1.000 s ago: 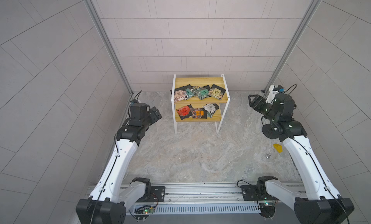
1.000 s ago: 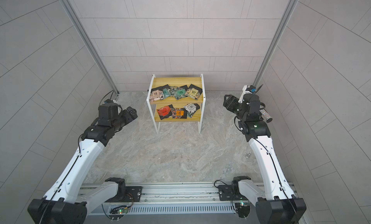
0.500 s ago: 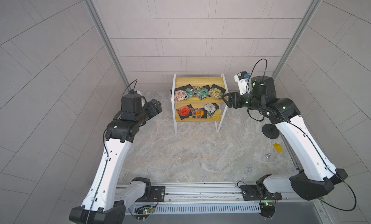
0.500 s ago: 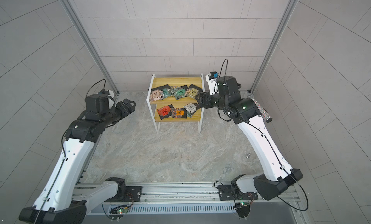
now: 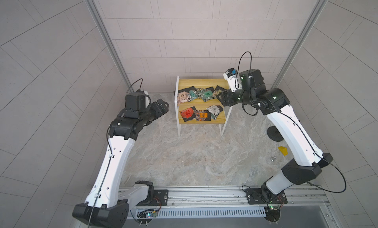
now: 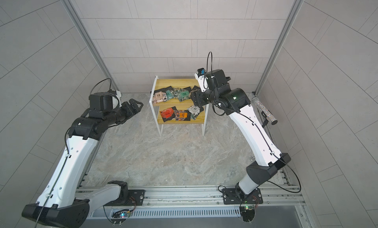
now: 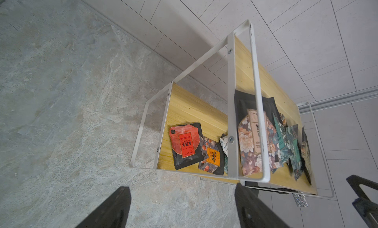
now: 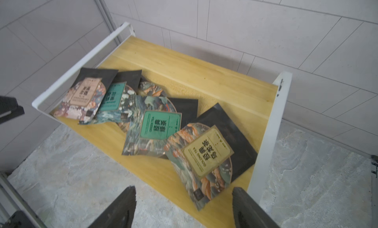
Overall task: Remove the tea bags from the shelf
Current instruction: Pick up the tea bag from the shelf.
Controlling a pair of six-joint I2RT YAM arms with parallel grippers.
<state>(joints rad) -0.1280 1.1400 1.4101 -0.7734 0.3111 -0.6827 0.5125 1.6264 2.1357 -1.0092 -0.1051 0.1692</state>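
Top views: the tea bags [image 5: 201, 94] lie on both boards of the shelf [image 5: 202, 82]. Left wrist: the left gripper [image 7: 182, 191], spread and empty, faces its left end. Right wrist: the right gripper [image 8: 184, 191], spread and empty, hangs by the upper board's right edge.

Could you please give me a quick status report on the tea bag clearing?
Left gripper and right gripper: jaws open, empty. Tea bags all on the shelf, both tiers. White frame post close beside right gripper.
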